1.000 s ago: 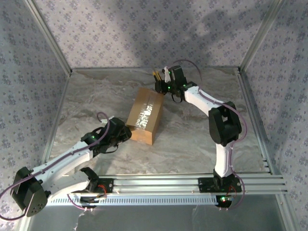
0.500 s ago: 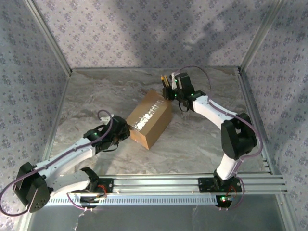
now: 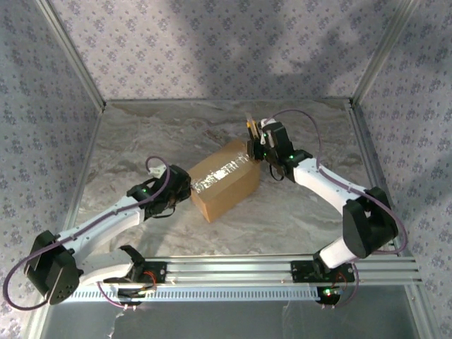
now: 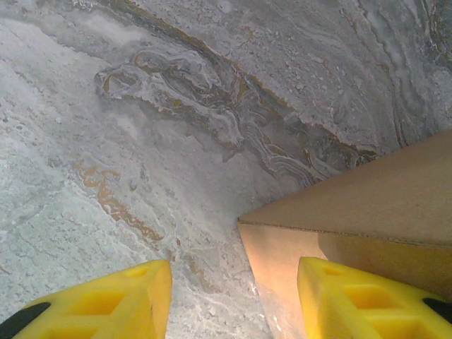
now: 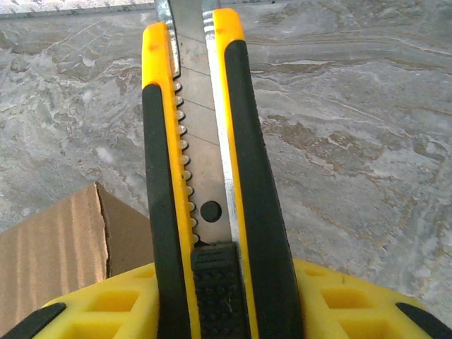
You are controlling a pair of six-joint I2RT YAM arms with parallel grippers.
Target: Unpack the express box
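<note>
The box (image 3: 222, 185) lay taped shut mid-tabletop (image 3: 141, 134). A knife (image 5: 201, 176) was gripped in the right pincer (image 3: 254, 145) by its far corner; the left pincer (image 4: 234, 275) was held open astride its near corner. Slitting the tape was judged due next.

No writing, label, brand, number or sign can be read anywhere. The express box (image 3: 224, 182), in the middle of the frame seen from above, shows plain brown cardboard crossed by a glaring strip of clear tape. The utility knife (image 5: 233, 212), running up the centre of the right wrist view, shows a yellow and black handle and a bare blade, with nothing legible on either.
</note>
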